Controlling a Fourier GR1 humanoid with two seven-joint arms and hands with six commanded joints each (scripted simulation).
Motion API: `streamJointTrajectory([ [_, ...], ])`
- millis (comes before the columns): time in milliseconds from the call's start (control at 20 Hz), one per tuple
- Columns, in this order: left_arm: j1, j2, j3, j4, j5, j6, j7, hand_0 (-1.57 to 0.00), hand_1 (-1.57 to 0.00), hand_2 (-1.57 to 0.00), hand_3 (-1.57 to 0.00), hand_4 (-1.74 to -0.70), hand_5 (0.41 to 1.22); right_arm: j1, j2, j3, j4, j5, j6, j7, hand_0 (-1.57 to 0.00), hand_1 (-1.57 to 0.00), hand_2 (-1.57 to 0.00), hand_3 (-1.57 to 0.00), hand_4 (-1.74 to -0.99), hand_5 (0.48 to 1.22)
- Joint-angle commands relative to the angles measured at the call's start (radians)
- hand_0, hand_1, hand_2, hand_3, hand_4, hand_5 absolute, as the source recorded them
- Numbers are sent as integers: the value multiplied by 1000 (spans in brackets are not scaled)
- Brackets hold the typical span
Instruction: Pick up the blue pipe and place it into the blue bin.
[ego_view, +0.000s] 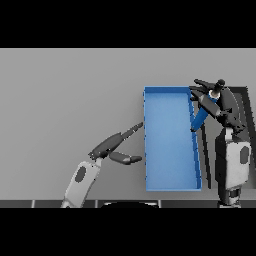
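The blue bin (170, 180) is a long open box right of the table's middle. A blue pipe (200, 119) hangs tilted over the bin's right wall near its far end. My right hand (212, 100) is curled round the pipe's upper end, above the bin's far right corner. My left hand (117, 141) lies just left of the bin with straight fingers that reach toward its left wall and hold nothing.
A dark frame or tray (243, 107) lies right of the bin, partly behind my right arm. Open grey table spreads across the left and far side.
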Motion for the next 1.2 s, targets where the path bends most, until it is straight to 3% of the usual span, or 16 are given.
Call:
streamJointTrajectory([
  [0, 16, 3, -4, -13, 4, -3, -3, 1, 1, 1, 1, -879, 425, 53, -7, 13, -14, 1, -32, 0, -1571, -1571, -1571, -1571, -1741, 1221],
  [100, 9, 8, 6, -17, 12, -6, 22, 1, 1, 1, 1, -880, 428, 131, -51, 83, -41, -20, -118, 0, -1571, -1571, -1571, -1571, -1741, 1221],
  [300, 11, 8, -4, -6, -2, -3, 8, 1, 1, 1, 1, -888, 422, 204, -192, 261, -20, -78, -353, 0, -1571, -1571, -1571, -1521, -1741, 1221],
  [350, 12, 5, -6, -6, -4, 0, 14, 1, 1, 1, 1, -887, 420, 221, -219, 302, -21, -86, -394, 0, -1571, -1571, -1571, -1255, -1741, 1221],
  [550, 14, 5, -13, -9, -9, 0, 12, 1, 1, 1, 1, -883, 421, 209, -360, 490, 19, -166, -562, -1, -1571, -1548, -1571, -847, -1741, 1221],
  [600, 12, 6, -11, -6, -10, 1, 10, 1, 1, 1, 1, -882, 421, 202, -378, 518, 36, -186, -570, 0, -1465, -1336, -1339, -788, -1678, 1221],
  [700, 19, 11, -12, -16, -9, 0, 0, 1, 1, 1, 1, -878, 422, 182, -428, 575, 74, -234, -586, 1, -937, -855, -856, -504, -1503, 1221],
  [800, 11, 9, -7, -17, -5, 0, 17, 1, 1, 1, 1, -878, 427, 105, -524, 707, 119, -335, -605, -4, -599, -547, -548, -322, -1337, 1221],
  [950, 25, 10, -11, -35, 2, -2, 14, 1, 1, 1, 1, -881, 429, 38, -586, 821, 113, -335, -543, -14, -306, -279, -280, -164, -1175, 1084],
  [1150, 19, 2, -11, -25, 0, 2, 29, 1, 1, 1, 1, -886, 426, 4, -633, 916, 125, -377, -515, 0, -125, -114, -114, -67, -1078, 898],
])
